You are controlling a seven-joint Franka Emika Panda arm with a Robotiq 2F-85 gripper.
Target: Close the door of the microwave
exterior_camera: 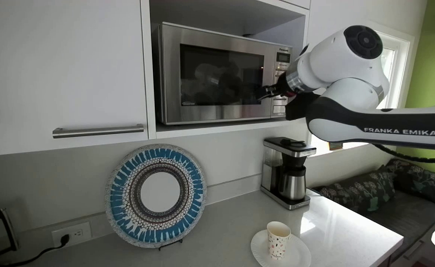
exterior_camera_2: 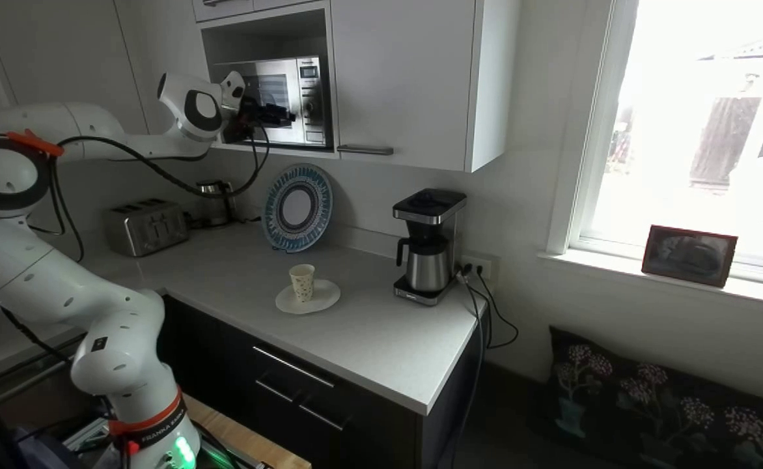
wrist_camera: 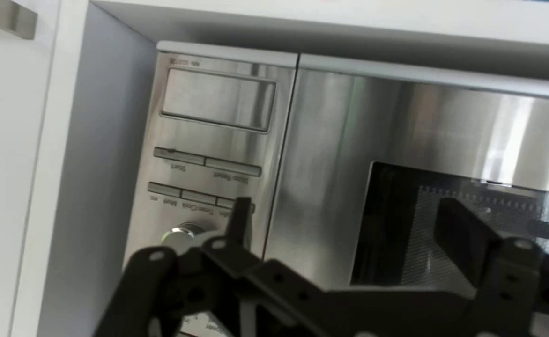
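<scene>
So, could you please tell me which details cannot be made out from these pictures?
Microwave interior: behind the dark, reflecting window, in an exterior view.
Display: too small to read, in an exterior view.
Dial: partly covered by the end effector, in the wrist view.
Cup bottom: hidden by its near wall, in both exterior views.
Black-handled object: cut off by the left edge, in an exterior view.

In an exterior view, cup (exterior_camera_2: 303, 283) upright on plate (exterior_camera_2: 327, 296). From cup: blue-patterned disc (exterior_camera_2: 297, 207) 12 o'clock, toaster (exterior_camera_2: 146, 228) 10 o'clock, coffee maker (exterior_camera_2: 428, 246) between 2 and 3 o'clock, flowered cushion (exterior_camera_2: 668, 410) 4 o'clock.
</scene>
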